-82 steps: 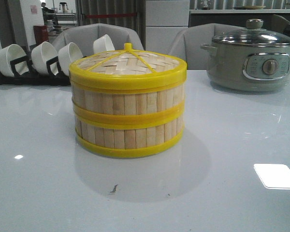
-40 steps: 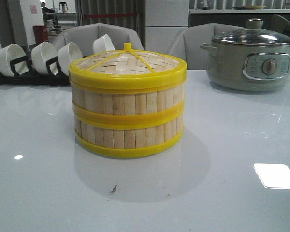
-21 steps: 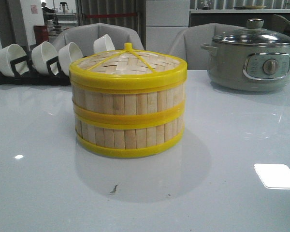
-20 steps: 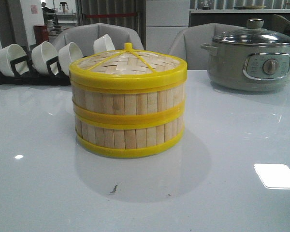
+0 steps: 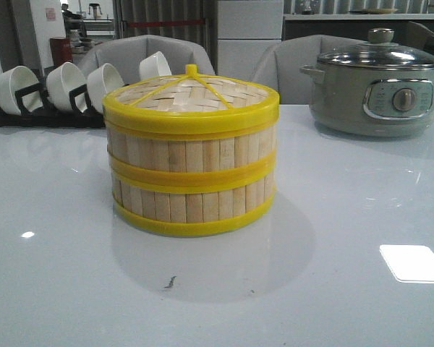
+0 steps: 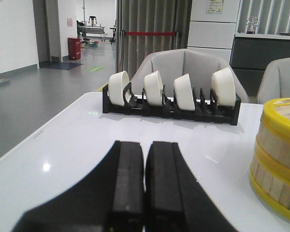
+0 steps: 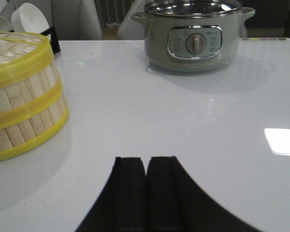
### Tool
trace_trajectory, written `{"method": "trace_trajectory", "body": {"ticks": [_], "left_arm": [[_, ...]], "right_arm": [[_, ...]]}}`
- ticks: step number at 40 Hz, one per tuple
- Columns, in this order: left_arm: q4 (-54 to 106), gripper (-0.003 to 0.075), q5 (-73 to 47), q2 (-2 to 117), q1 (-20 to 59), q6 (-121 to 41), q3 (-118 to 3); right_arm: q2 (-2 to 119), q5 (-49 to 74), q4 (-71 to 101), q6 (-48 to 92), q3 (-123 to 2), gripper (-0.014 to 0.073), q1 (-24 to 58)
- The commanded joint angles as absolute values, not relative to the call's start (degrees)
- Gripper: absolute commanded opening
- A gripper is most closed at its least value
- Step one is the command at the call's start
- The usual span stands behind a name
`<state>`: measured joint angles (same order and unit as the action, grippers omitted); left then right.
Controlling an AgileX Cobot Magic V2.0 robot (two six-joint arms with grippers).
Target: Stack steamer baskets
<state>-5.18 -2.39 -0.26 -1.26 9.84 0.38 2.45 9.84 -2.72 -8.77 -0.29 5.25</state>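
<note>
The two steamer baskets (image 5: 192,181) stand stacked, one squarely on the other, near the middle of the white table (image 5: 347,289). The woven lid (image 5: 192,94) caps the top one, so I cannot see inside either. Yellow plastic bands ring the bottom, the seam between the tiers and the lid edge; between them run upright pale bamboo slats. The lid is flat basket-weave with yellow spokes meeting at a small centre knob.

Behind the stack, at the table's far left, a black rack (image 6: 171,108) holds four white bowls (image 6: 183,92) tipped on edge. At the far right sits a grey-green electric pot (image 5: 376,90) with a glass lid, steel rim and front dial; its contents cannot be made out through the glass.

My left gripper (image 6: 144,183): black pads pressed flat together, nothing between them, low over bare tabletop, the stack well off to its side and the rack ahead. My right gripper (image 7: 145,193): pads likewise closed on nothing, the stack off to one side, the pot ahead. Neither touches the baskets.

The tabletop is glossy, with light glare patches and a small dark mark (image 5: 171,282) in front of the stack. Open surface lies all round the stack; the table's left edge shows in my left wrist view.
</note>
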Motion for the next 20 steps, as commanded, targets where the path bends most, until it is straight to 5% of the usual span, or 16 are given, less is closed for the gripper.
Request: {"method": "trace_trajectory", "body": {"ticks": [1, 20], "left_arm": [[-5.20, 0.0087, 2.60, -1.07, -0.96, 9.78, 0.41], [-5.20, 0.0087, 2.60, -0.96, -0.96, 9.78, 0.41]], "right_arm": [[-1.13, 3.59, -2.82, -8.82, -0.06, 0.0048, 6.00], [-1.79, 3.89, -2.57, -8.96, 0.87, 0.0048, 6.16]]}}
